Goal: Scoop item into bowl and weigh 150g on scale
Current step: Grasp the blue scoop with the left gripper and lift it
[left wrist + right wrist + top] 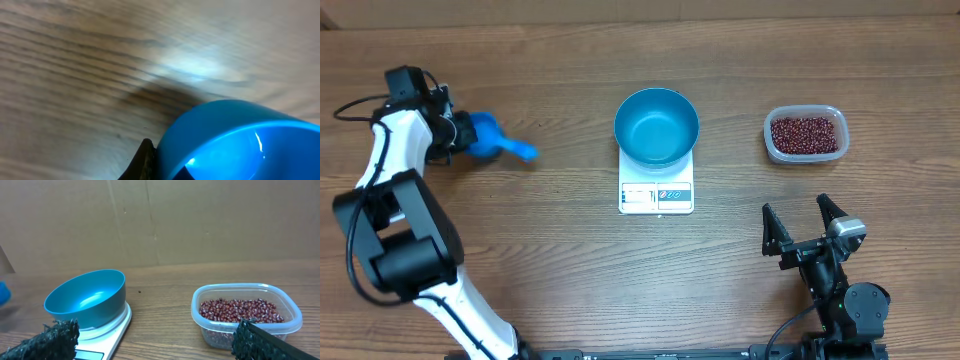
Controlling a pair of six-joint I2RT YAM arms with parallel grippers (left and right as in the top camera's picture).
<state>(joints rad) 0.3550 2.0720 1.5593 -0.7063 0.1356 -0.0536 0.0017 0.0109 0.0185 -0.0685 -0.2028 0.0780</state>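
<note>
Right gripper: the right gripper (796, 215) sits low right in the overhead view, jaws spread wide with nothing between them; its fingers carry rough dark padding.
Table: brown wood-grain table (570, 270), smooth with a slight sheen.
Scale: the flat white square plastic scale (657, 197) is at centre frame, display strip on its lower edge.
Bowl: the deep round glossy blue bowl (657, 128) stands on the scale, overhangs it, and shows a bare inside.
Beans: small dark red-brown beans (806, 134) lie as a loose matte heap in the clear, round-cornered plastic tub (769, 137), right of the bowl and apart from it.
Scoop: the small bright blue plastic handled scoop (505, 146) is at upper left, well away from the tub.
Left gripper: the left gripper (465, 135) is clamped tight on the scoop's cup end.
Progress: early, by my reading. The scoop is grasped, but no beans are scooped yet and all the weighing remains.
</note>
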